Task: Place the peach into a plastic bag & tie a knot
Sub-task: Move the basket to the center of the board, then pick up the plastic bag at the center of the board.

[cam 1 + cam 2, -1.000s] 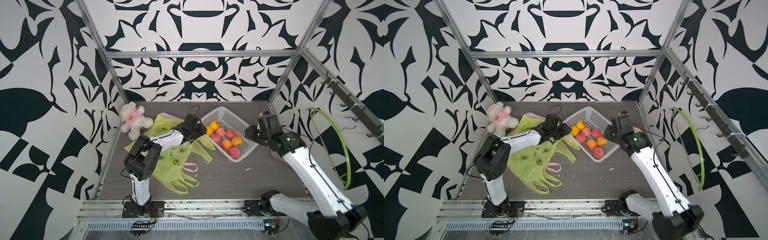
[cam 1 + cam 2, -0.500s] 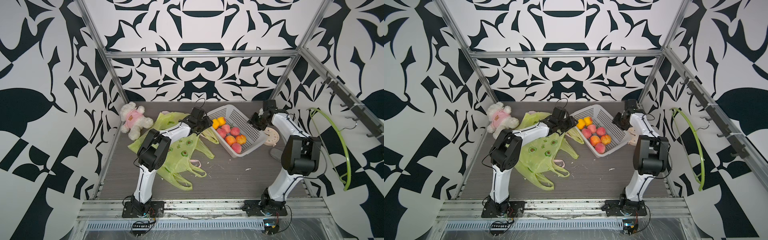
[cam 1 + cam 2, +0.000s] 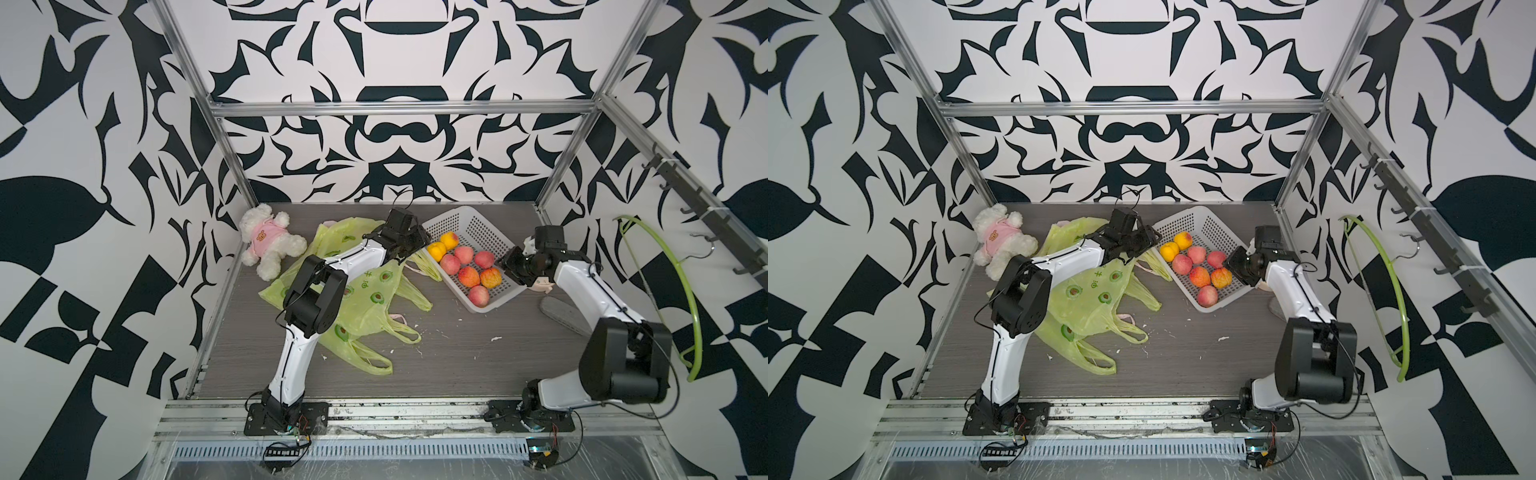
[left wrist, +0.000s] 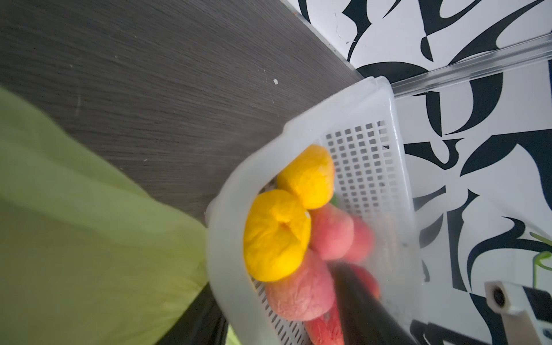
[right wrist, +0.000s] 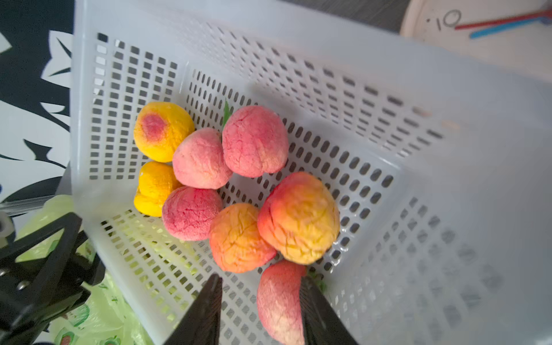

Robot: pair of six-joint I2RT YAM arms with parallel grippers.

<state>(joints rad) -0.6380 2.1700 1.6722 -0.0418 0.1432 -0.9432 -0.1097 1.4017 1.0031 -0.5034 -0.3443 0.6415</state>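
Eight peaches [image 5: 254, 140] bunched in basket [image 5: 448, 119], rear right of worktop [image 3: 457, 365]; none in bags [image 3: 365, 299] yet. Step in hand, by judgement: pick of nearest peach [image 5: 279, 301], at basket's front end.

Right pincer [image 5: 260, 279]: fingers apart, astride that peach, one finger at its flank, the other clear; not clamped. Lower until fingers pass the widest part, centre on it, then close gently; crackled skin, probably soft. Avoid nudging orange neighbours just beside it. Lift straight up, clear of basket wall, before crossing to bags.

Bags flat on worktop, just left of basket; open one mouth before transfer. Left pincer [image 3: 411, 243]: at basket's left corner, above bag handles; apart or together, cannot tell.

Right arm: elbow raised high near worktop front, forearm stretched rearward, wrist pitched down into basket from its right side. Left arm: elbow raised over bags, forearm reaching back toward basket corner.
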